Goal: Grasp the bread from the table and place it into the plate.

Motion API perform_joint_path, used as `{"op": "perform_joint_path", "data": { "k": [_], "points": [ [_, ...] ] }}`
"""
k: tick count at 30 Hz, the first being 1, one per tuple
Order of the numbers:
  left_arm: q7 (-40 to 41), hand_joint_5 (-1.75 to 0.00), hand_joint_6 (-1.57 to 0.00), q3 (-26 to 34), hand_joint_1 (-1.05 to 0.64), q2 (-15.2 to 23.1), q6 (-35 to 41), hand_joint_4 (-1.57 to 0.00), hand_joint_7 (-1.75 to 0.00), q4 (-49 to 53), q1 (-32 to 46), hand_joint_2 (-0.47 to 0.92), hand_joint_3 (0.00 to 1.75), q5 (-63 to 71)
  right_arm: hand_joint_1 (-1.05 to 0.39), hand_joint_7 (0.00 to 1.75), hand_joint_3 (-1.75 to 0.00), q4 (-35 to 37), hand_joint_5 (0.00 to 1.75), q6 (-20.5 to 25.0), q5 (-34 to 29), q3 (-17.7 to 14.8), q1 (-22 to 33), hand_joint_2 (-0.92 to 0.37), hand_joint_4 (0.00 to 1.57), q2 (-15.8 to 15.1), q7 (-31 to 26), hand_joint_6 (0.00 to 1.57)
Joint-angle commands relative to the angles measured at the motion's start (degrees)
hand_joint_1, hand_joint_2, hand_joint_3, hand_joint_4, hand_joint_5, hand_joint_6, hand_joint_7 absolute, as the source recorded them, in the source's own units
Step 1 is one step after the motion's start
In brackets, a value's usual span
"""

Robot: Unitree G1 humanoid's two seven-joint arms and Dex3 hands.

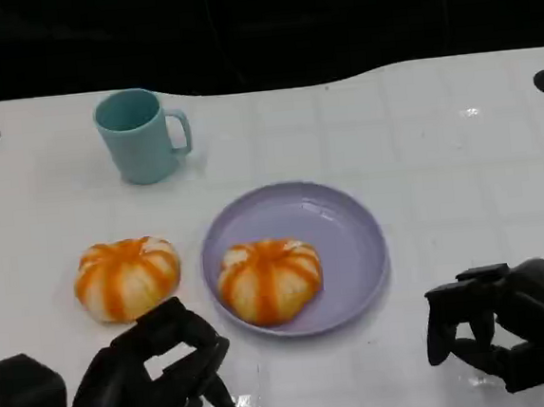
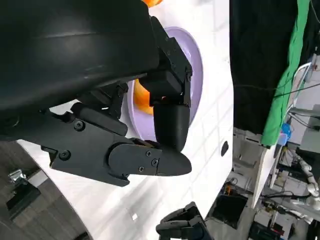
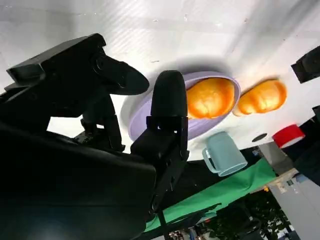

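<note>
Two orange-striped bread rolls lie in the head view. One bread roll (image 1: pixel 127 277) rests on the white table, left of the purple plate (image 1: pixel 355 229). The other roll (image 1: pixel 270 279) lies inside the plate, toward its front left. My left hand (image 1: pixel 152 382) hovers just in front of the roll on the table, fingers closed and holding nothing. My right hand (image 1: pixel 505 324) stays low at the front right, apart from the plate, with nothing in it. The right wrist view shows the plate (image 3: pixel 200 128), the roll in it (image 3: pixel 210 97) and the roll on the table (image 3: pixel 262 96).
A teal mug (image 1: pixel 142 135) stands upright behind the rolls at the back left; it is also in the right wrist view (image 3: pixel 225 153). The table's far edge runs along a dark background. Bare white table lies to the right of the plate.
</note>
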Motion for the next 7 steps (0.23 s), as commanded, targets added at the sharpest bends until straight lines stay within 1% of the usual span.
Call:
{"op": "perform_joint_path", "data": {
  "k": [1,7],
  "points": [
    [-0.87,-1.75,-0.61,0.62,-0.56,0.85,-0.79,-0.73,-1.59,0.61,-0.24,0.92,0.29,-0.13,-0.11,1.3,-0.87,0.73,1.69,-0.02,0.48,0.0,-0.38,-0.59,0.65,0.14,-0.41,0.66],
    [-0.76,-1.75,-0.62,0.77,-0.56,0.75,-1.07,-0.72,-1.6,1.24,-0.61,0.92,0.29,0.08,-0.13,1.34,-0.81,1.31,1.71,-0.29,-0.02,0.07,-0.75,-0.63,0.65,0.46,-0.78,0.64]
  ]
}}
